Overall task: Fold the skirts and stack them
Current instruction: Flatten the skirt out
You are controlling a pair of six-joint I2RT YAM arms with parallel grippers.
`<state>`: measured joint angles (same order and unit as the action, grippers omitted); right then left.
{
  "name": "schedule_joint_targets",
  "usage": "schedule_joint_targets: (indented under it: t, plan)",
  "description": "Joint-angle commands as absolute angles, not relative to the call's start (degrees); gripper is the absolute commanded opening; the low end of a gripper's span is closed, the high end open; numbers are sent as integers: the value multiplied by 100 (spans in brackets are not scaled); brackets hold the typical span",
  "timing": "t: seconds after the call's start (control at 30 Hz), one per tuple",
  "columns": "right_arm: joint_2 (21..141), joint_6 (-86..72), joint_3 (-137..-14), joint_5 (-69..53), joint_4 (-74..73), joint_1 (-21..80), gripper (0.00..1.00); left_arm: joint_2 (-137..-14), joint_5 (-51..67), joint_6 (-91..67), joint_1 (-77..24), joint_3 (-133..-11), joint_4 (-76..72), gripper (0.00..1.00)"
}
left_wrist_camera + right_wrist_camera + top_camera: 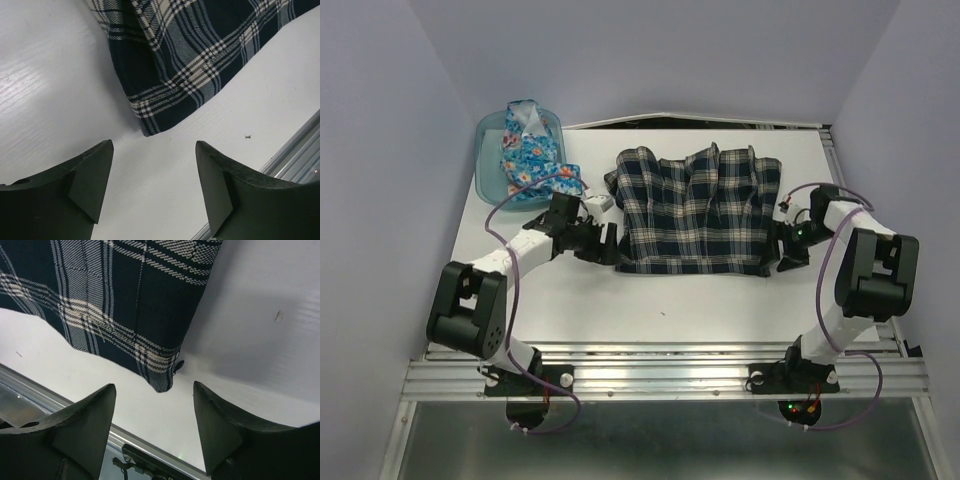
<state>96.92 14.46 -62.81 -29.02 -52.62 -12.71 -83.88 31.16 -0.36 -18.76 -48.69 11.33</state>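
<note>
The navy-and-white plaid skirt (695,210) lies spread out but rumpled in the middle of the table. My left gripper (608,245) is open at its near left corner (150,125), just short of the cloth. My right gripper (782,250) is open at its near right corner (162,380), also apart from the cloth. Both wrist views show empty jaws, with bare table between the left ones and the cloth's corner showing between the right tips. The blue flowered skirt (527,150) sits bunched in the teal bin at the back left.
The translucent teal bin (490,170) stands at the table's back left corner. A metal rail (660,365) runs along the table's near edge and shows in the left wrist view (295,150) too. Grey walls close in on both sides.
</note>
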Motion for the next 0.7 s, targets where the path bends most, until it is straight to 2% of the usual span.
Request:
schedule_joint_targets:
  t: [0.0, 0.3, 0.5, 0.6, 0.63, 0.67]
  plan:
    - [9852, 1204, -6100, -3032, -4641, -1301, 67, -8744, 3436, -448, -1635, -4676, 598, 78]
    - [10239, 1125, -5968, -3172, -4290, -1301, 57, -9457, 4007, -676, -1415, -4501, -121, 77]
    - [10371, 1107, -5994, -3366, -4307, -1301, 50, -9738, 4289, -896, -1433, -4342, -483, 73]
    - [10327, 1090, -5977, -3542, -4289, -1301, 38, -9826, 4219, -879, -1494, -4289, -492, 62]
    - [10292, 1064, -5968, -3655, -4289, -1301, 30, -9835, 4210, -879, -1529, -4280, -492, 49]
    - [10257, 1037, -5959, -3708, -4298, -1301, 26, -9826, 4210, -896, -1538, -4298, -483, 44]
